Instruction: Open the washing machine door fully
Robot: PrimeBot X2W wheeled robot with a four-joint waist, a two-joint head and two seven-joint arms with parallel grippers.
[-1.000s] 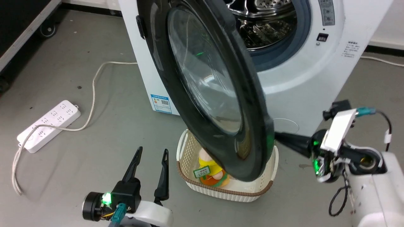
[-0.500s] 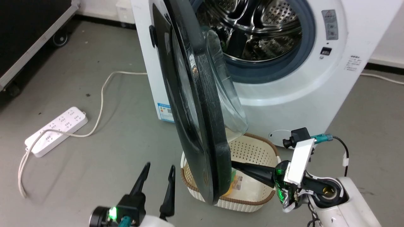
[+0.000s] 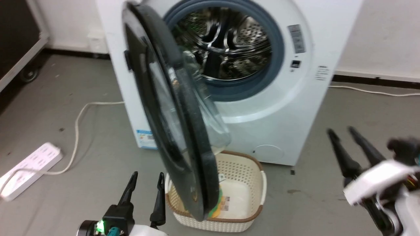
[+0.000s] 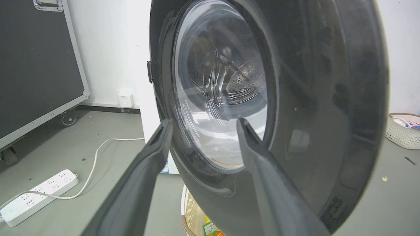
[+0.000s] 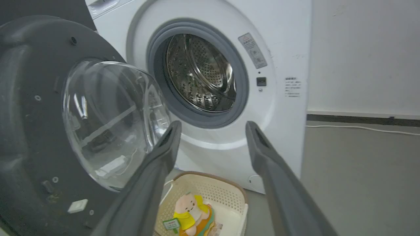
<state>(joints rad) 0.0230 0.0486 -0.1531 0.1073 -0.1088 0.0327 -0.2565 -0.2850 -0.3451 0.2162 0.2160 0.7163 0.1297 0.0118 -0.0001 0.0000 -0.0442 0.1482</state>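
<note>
The washing machine door (image 3: 170, 131), a glossy black disc with a bulging clear glass bowl, stands swung out nearly edge-on in the head view, with its small handle tab (image 3: 127, 60) on the far rim. Behind it the steel drum mouth (image 3: 226, 49) lies exposed. My left gripper (image 3: 147, 175) is open at the lower left, just short of the door's outer face (image 4: 295, 98). My right gripper (image 3: 340, 130) is open at the right, apart from the door and holding nothing. The right wrist view faces the door's inner side and its glass bowl (image 5: 108, 121).
A cream basket (image 3: 263, 185) holding a yellow plush toy (image 5: 190, 209) sits on the floor under the door's lower edge. A white power strip (image 3: 29, 168) and its cable lie at the left. A black wheeled case (image 4: 36, 65) stands far left, and another basket (image 4: 405, 131) far right.
The door has swung from across the drum mouth to nearly edge-on. My right gripper has left the door's lower rim and drawn back right, fingers now up. The head camera has also shifted.
</note>
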